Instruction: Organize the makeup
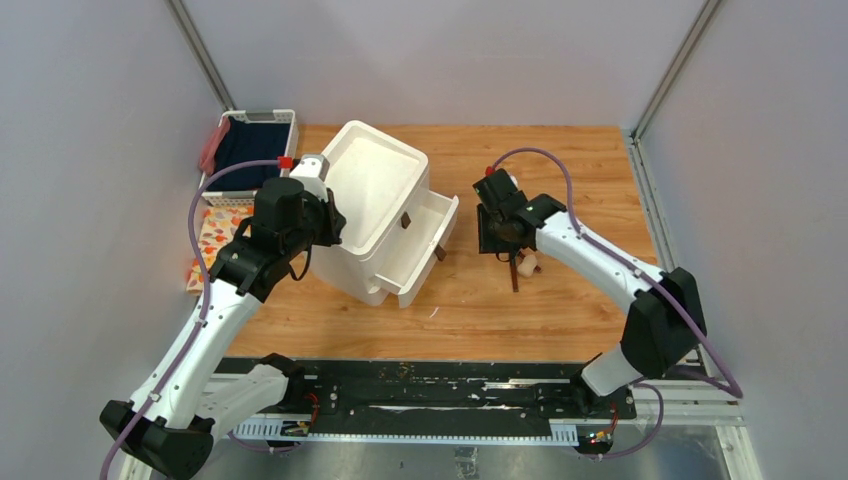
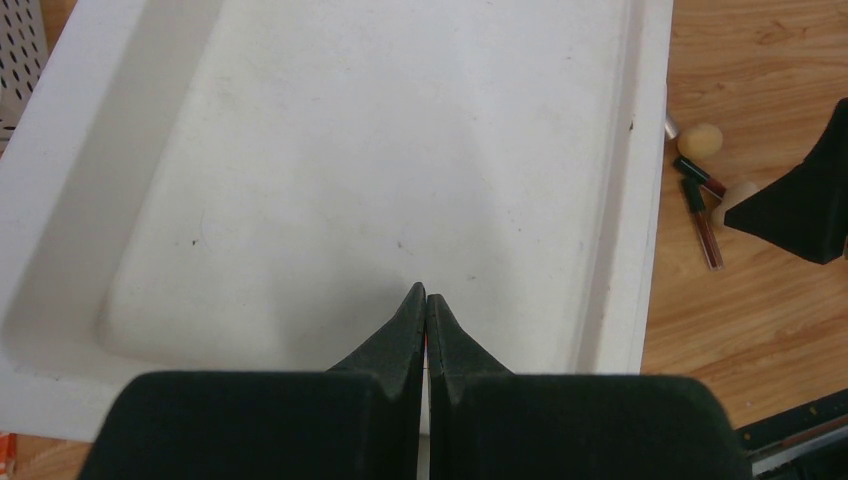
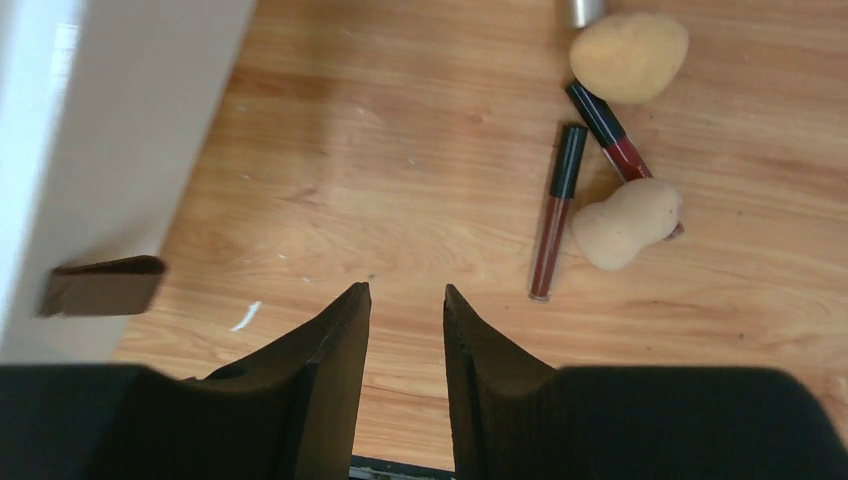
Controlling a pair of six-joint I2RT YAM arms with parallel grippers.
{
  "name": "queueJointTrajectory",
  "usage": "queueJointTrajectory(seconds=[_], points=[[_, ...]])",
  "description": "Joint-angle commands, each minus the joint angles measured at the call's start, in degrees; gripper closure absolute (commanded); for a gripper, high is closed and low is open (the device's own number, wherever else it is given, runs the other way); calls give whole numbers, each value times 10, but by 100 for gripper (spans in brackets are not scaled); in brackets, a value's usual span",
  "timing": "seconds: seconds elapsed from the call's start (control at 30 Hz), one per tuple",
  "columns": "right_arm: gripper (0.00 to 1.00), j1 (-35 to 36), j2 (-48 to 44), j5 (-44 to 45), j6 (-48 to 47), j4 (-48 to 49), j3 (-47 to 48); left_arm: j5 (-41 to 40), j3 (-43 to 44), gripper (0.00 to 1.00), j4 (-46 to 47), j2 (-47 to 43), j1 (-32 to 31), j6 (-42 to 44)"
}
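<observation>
The makeup lies loose on the wooden table right of the white drawer box (image 1: 375, 205). It includes two beige sponges (image 3: 628, 55) (image 3: 628, 225), a reddish-brown stick with a black cap (image 3: 556, 212) and a second dark red stick (image 3: 612, 135). The same cluster (image 2: 705, 215) shows in the left wrist view. My right gripper (image 3: 405, 290) hovers open over bare wood to the left of these items, with nothing between its fingers. My left gripper (image 2: 426, 292) is shut above the box's recessed white top (image 2: 350, 150).
One drawer (image 1: 430, 235) of the box stands pulled out toward the right, and a brown knob (image 3: 102, 285) shows near my right gripper. A white basket with dark blue cloth (image 1: 250, 140) sits at the back left. A silver cap (image 3: 585, 10) lies by the far sponge.
</observation>
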Motion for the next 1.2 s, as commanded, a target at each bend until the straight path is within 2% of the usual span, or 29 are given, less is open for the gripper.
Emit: queueJointTrajectory(seconds=[0.0, 0.2, 0.47, 1.07, 1.13, 1.17], points=[[64, -23, 43, 37, -18, -59, 3, 5, 3, 100, -4, 3, -4, -4], [69, -71, 108, 16, -22, -61, 2, 5, 3, 100, -4, 4, -4, -4], [71, -125, 160, -39, -39, -47, 1, 4, 1, 100, -4, 4, -4, -4], [74, -161, 241, -91, -47, -13, -1, -2, -1, 100, 3, 4, -4, 0], [78, -162, 247, -94, -48, -11, -2, -2, -1, 100, 4, 5, -4, 1], [84, -162, 250, -98, -48, -9, -4, -1, -1, 100, 4, 4, -4, 1]])
